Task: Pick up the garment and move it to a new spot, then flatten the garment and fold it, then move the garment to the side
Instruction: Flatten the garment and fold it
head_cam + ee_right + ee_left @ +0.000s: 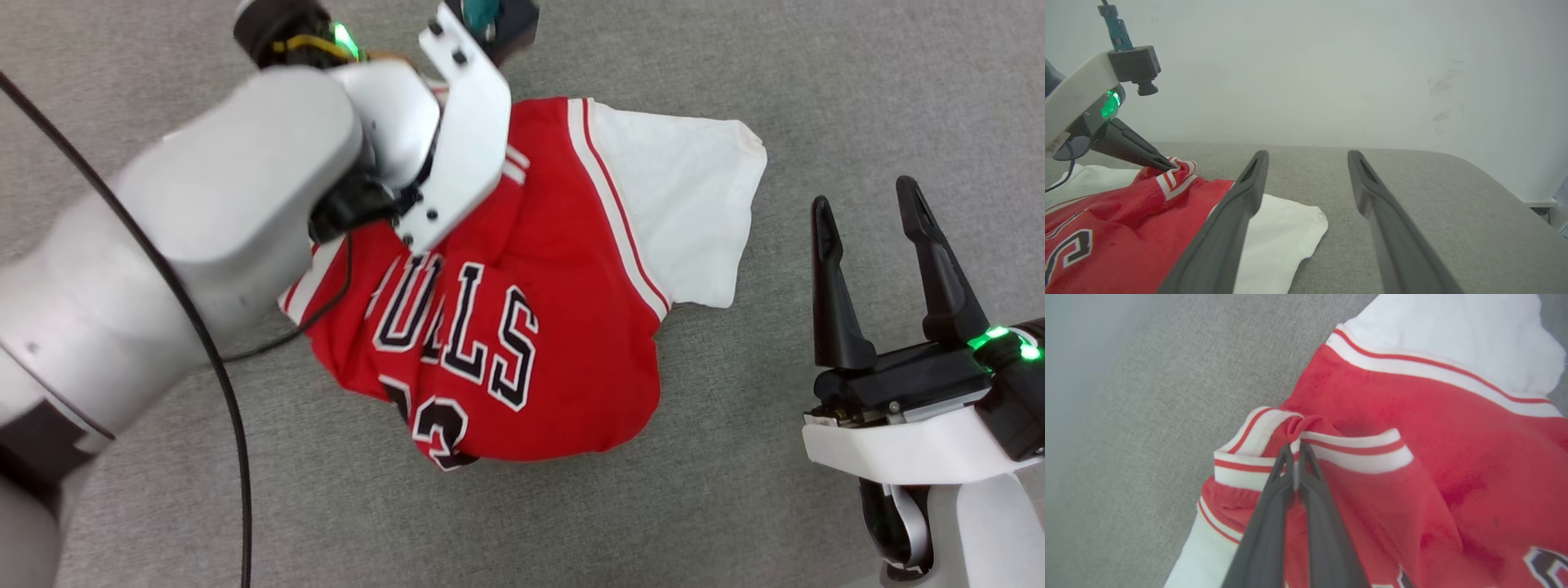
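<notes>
We are at the pick-up: our left pincer (1295, 451) is clamped on the collar (1359, 453) of the garment (563, 343), crumpled on the grey tabletop (816, 82); the right pincer (873, 220) has its jaws apart. Next, we must let go of the collar.

Bare grey surface (816, 82) lies open all around my right gripper (865, 194). The garment (555, 327) heaps mid-surface, my left forearm (204, 204) across its left side. A wall (1331, 61) closes the far edge.
</notes>
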